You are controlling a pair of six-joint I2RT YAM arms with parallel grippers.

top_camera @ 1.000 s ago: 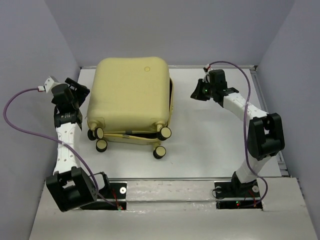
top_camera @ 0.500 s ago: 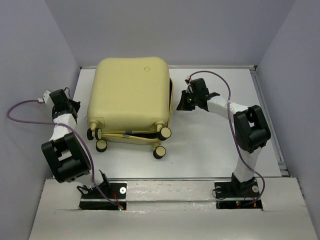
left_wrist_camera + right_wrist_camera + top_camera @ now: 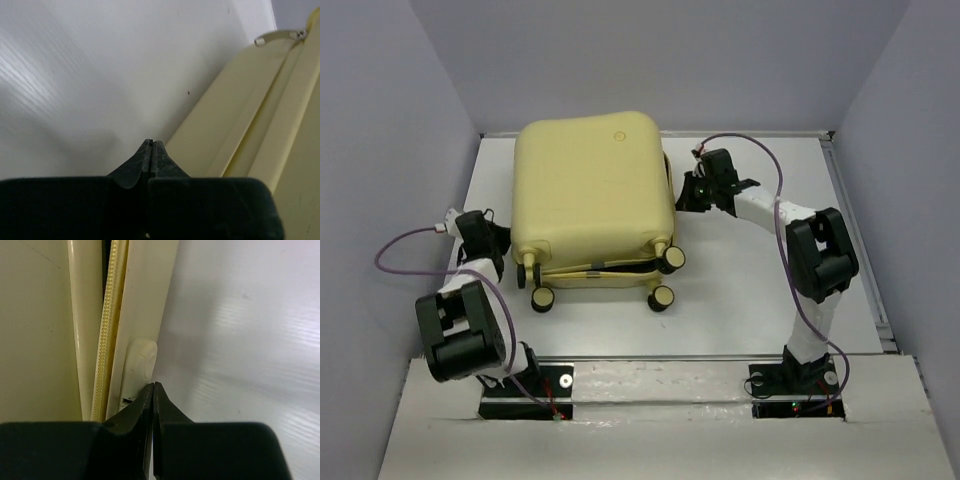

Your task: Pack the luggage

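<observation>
A white table [image 3: 750, 290] sits in a booth with plain, pale lavender-grey walls: a back wall [image 3: 670, 60], a left wall [image 3: 380, 150] and a right wall [image 3: 910, 150]. A metal rail [image 3: 660, 362] runs along the table's near edge and another [image 3: 855, 230] along its right edge. The light is soft and even. The wrist views show fine ridges on the tabletop.

Soft, even overhead light up top, just a faint shadow beneath the pale yellow hard-shell suitcase [image 3: 590, 185]. Left wrist view: glare streaks the white table [image 3: 30, 75], black left gripper [image 3: 151, 145] blurs close up.
</observation>
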